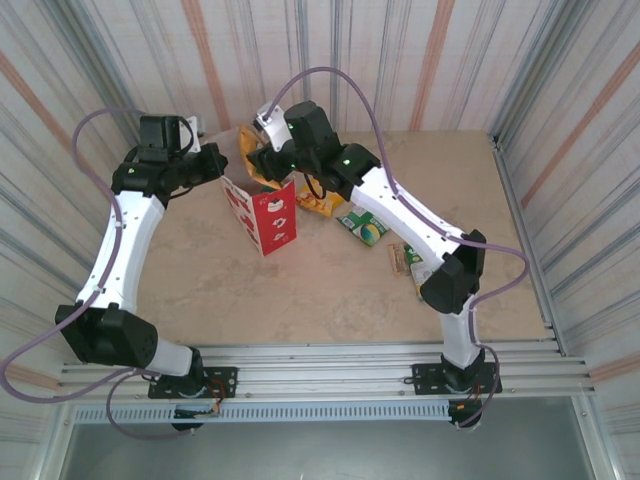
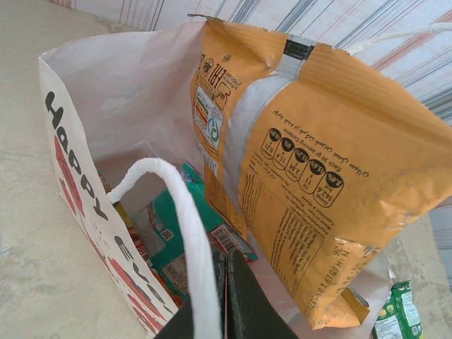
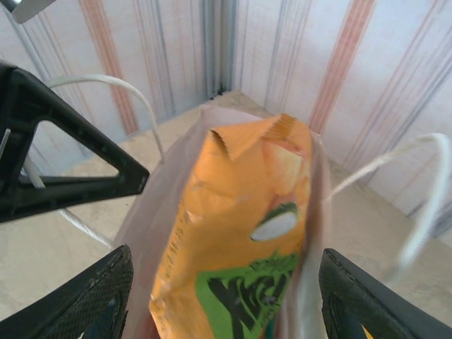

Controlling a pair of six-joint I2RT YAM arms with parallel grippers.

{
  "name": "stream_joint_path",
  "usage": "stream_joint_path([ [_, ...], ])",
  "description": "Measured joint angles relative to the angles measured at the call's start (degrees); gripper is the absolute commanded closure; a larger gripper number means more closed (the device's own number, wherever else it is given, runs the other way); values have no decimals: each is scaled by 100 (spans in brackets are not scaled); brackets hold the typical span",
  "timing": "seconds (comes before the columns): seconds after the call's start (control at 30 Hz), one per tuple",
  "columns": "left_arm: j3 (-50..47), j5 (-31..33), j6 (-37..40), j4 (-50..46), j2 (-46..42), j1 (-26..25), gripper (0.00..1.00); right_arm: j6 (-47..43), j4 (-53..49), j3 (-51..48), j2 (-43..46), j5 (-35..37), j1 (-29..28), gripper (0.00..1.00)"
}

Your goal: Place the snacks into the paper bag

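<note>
Orange packet (image 3: 240, 233) stands in paper bag (image 1: 275, 222); right tool (image 3: 226, 296) wide beside it, left tool (image 2: 227, 305) pinching the rim. Several packets (image 1: 362, 228) outstanding, right of bag.

Orange packet (image 2: 332, 176) upright in open paper bag (image 2: 127, 92), teal packet (image 2: 161, 215) beneath

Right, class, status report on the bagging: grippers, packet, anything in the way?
Left gripper shut on paper bag rim. Right gripper open, astride orange packet. Packet upright in bag, top sticking out. Green packet on table; nothing blocking.
</note>
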State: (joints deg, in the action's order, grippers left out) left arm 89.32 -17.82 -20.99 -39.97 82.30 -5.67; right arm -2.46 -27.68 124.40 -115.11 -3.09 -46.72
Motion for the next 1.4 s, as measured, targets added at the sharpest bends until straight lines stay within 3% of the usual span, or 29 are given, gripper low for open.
stream_joint_path([
  [0.23, 0, -24, 0, 0, 0, 0, 92, 254, -243, 780, -745, -273, -2, 27],
  [0.27, 0, -24, 0, 0, 0, -2, 92, 262, -245, 807, -807, -236, -2, 30],
  [0.4, 0, -17, 2, 2, 0, -37, 92, 358, -247, 835, -981, 61, -2, 61],
  [0.5, 0, -15, 4, 0, 0, -81, 92, 387, -260, 837, -1034, 177, 0, 77],
  [0.8, 0, 321, 170, -44, -2, -109, 92, -22, -168, 249, -568, 177, -105, 95],
  [1.0, 2, 546, 317, -52, -2, -109, 92, -310, -101, -175, -37, 195, -236, 97],
  [1.23, 2, 568, 348, -50, -2, -109, 91, -538, -286, -15, -105, 306, -201, 97],
  [1.3, 2, 566, 348, -48, -2, -109, 91, -557, -365, 203, -269, 304, -190, 90],
  [1.37, 2, 566, 348, -48, -2, -109, 91, -555, -461, 422, -442, 278, -168, 68],
  [1.4, 2, 566, 348, -48, -2, -109, 90, -575, -511, 505, -505, 258, -164, 63],
])
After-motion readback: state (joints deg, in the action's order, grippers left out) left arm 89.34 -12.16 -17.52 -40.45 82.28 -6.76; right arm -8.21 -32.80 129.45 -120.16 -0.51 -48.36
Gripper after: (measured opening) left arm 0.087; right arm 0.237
